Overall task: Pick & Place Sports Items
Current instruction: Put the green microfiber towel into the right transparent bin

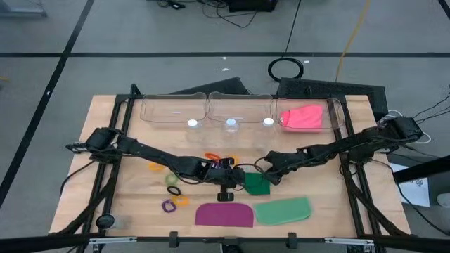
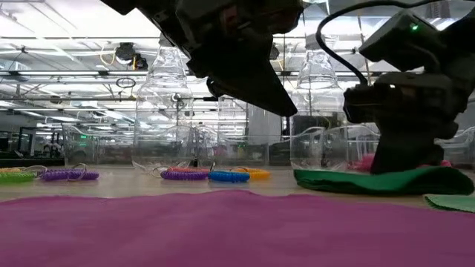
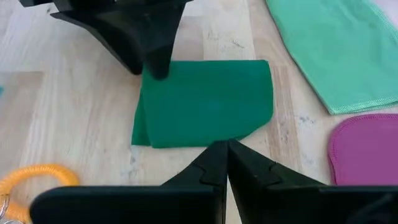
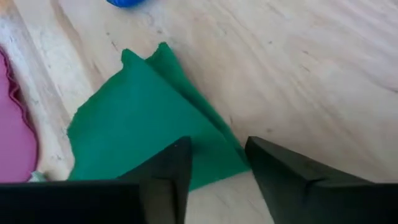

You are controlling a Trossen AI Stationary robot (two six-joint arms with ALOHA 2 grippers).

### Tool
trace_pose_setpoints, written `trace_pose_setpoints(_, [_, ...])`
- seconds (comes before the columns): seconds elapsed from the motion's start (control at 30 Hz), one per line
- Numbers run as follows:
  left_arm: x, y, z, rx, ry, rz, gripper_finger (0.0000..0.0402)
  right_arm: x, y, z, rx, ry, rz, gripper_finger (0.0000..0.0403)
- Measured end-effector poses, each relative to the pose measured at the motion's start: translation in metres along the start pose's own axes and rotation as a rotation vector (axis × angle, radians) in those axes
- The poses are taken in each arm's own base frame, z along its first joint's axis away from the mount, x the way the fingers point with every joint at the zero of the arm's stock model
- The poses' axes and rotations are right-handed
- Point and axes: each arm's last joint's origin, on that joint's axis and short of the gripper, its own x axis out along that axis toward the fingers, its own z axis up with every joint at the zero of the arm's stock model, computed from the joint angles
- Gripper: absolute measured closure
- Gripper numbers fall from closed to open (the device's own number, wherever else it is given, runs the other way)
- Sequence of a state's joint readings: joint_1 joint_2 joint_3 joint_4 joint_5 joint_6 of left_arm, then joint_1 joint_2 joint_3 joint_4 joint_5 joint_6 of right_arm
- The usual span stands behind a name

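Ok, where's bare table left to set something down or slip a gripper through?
Bare wood lies between the clear bins and the arms, and at the right front corner beyond the light green cloth. The middle is crowded: the left gripper and right gripper meet over the dark green cloth, rings and purple cloth nearby.

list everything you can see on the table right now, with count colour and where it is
dark green piece: 1, folded, table centre, between both claws
light green piece: 1, front edge, right of the purple piece
purple piece: 1, front edge, centre
pink piece: 1, inside the right clear bin
clear bins: 3, in a row along the back edge
elastic rings: several, orange, yellow, green, purple, black, blue; left of centre
left claw: shut, beside the dark green piece
right claw: open, over the dark green piece's edge
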State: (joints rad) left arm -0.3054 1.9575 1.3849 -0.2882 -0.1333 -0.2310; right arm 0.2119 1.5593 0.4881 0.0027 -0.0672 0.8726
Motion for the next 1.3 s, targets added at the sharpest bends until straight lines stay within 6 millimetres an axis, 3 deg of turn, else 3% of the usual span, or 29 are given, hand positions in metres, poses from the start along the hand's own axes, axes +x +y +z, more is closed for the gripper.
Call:
trace_pose_setpoints(0.27, [0.000,0.000,0.000,-0.001,0.000,0.000,0.0392,0.000,-0.003,-0.002,-0.020,0.025,-0.032,0.0400])
trace_pose_setpoints(0.7, [0.000,0.000,0.000,-0.010,-0.001,0.001,0.0392,-0.006,0.005,0.004,-0.058,-0.015,0.013,0.0403])
trace_pose_setpoints(0.9, [0.000,0.000,0.000,-0.013,-0.001,0.001,0.0392,-0.037,0.021,0.016,-0.120,-0.136,0.076,0.0403])
trace_pose_setpoints(1.07, [0.000,0.000,0.000,-0.014,0.000,0.001,0.0392,-0.077,0.033,0.025,-0.141,-0.320,0.172,0.0403])
trace_pose_setpoints(1.3, [0.000,0.000,0.000,-0.015,-0.002,0.001,0.0392,-0.115,0.037,0.021,-0.176,-0.464,0.249,0.0403])
